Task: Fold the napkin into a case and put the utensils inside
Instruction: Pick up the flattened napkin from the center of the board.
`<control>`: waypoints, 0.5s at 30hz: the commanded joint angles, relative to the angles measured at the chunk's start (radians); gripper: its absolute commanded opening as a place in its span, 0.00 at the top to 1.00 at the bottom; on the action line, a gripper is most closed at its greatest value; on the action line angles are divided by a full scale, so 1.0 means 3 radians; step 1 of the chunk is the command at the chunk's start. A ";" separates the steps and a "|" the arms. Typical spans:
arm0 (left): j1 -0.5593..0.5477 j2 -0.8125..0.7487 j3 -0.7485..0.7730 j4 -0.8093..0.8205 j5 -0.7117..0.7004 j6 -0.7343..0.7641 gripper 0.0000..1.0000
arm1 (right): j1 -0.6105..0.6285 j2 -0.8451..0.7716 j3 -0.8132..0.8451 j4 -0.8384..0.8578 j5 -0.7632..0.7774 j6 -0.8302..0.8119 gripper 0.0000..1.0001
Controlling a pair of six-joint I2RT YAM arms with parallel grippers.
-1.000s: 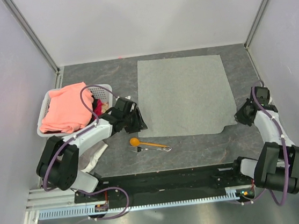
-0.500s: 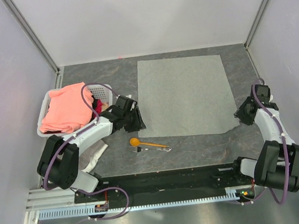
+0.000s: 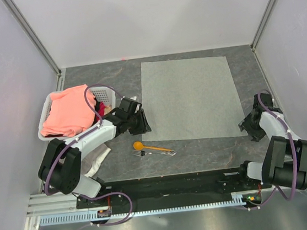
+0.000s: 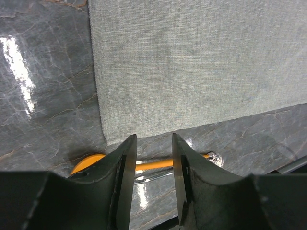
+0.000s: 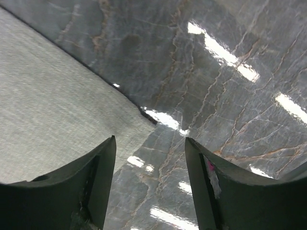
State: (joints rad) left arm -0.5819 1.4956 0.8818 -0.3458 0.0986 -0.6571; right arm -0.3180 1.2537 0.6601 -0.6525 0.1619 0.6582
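Note:
The napkin (image 3: 190, 97) lies flat as a light grey square in the middle of the table. My left gripper (image 3: 142, 122) hovers open just off its near left corner. In the left wrist view the napkin (image 4: 192, 62) fills the top, and the orange spoon (image 4: 88, 163) and silvery fork (image 4: 151, 176) lie on the table beyond my open left gripper (image 4: 153, 139), which holds nothing. Seen from above, the spoon (image 3: 146, 147) and fork (image 3: 159, 152) lie side by side in front of the napkin. My right gripper (image 3: 247, 123) is open beside the near right corner (image 5: 139, 115). No case shows.
A white basket (image 3: 46, 112) with a salmon-pink cloth (image 3: 67, 111) stands at the left, with a whitish rag (image 3: 100, 157) on the table in front of it. The enclosure walls stand close on both sides.
The right gripper opened and let go of the napkin's near right corner, which now lies flat and square. The right arm drew back toward the near edge. The left gripper stayed almost in place.

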 commanded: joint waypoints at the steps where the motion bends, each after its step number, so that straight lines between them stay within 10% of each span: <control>1: -0.0013 -0.0056 0.0103 0.0161 0.0075 0.0135 0.58 | 0.0001 0.0095 -0.0053 0.0073 0.0110 0.0122 0.35; 10: -0.0013 -0.0179 0.0001 0.0201 0.0091 0.0094 0.54 | 0.0001 0.0387 -0.0155 0.0370 0.0166 0.0168 0.49; 15: -0.0013 -0.0220 -0.0091 0.0207 0.0055 0.0089 0.50 | 0.0001 0.0581 -0.0222 0.0574 -0.0028 0.0112 0.86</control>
State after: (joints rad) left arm -0.5823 1.4624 0.8707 -0.3199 0.1165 -0.6559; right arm -0.3180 1.3464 0.6514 -0.5980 0.1833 0.6838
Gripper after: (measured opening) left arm 0.497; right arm 0.247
